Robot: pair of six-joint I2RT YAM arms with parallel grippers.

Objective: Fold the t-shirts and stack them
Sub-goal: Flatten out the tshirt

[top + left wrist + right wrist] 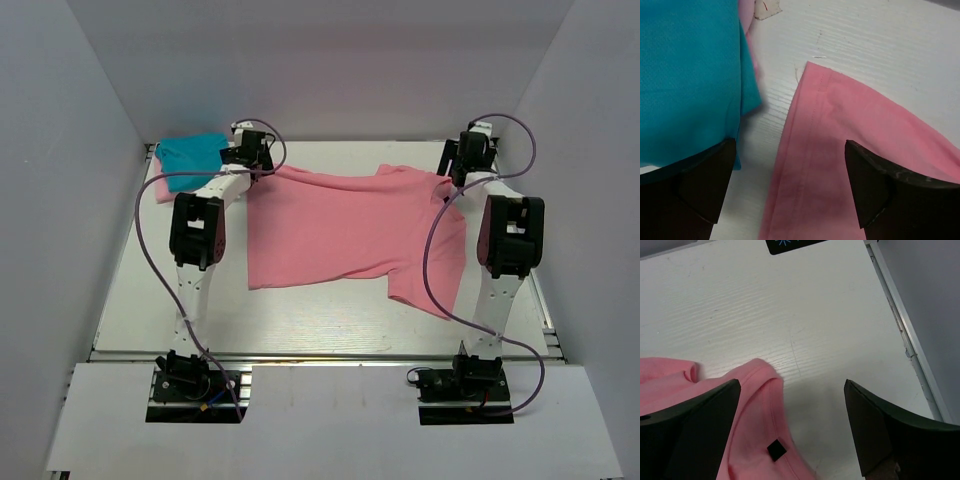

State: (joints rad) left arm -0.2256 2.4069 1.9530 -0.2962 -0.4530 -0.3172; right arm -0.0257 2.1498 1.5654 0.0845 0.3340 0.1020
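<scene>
The salmon-pink t-shirt (350, 235) lies spread flat across the middle of the table. The teal-blue t-shirt (190, 152) lies at the back left on top of the pale pink one (160, 189). My left gripper (250, 155) is open and empty, low over the salmon shirt's far left hemmed corner (840, 145), with the teal shirt (685, 75) just to its left and a pale pink edge (747, 20) behind it. My right gripper (464, 162) is open and empty over the salmon shirt's far right edge, the collar (752, 405) with a small black tag (776, 450).
White walls enclose the table on the left, back and right. A metal rail (905, 335) runs along the table's right edge, close to my right gripper. A black label (790, 244) sits at the back edge. Purple cables loop beside both arms.
</scene>
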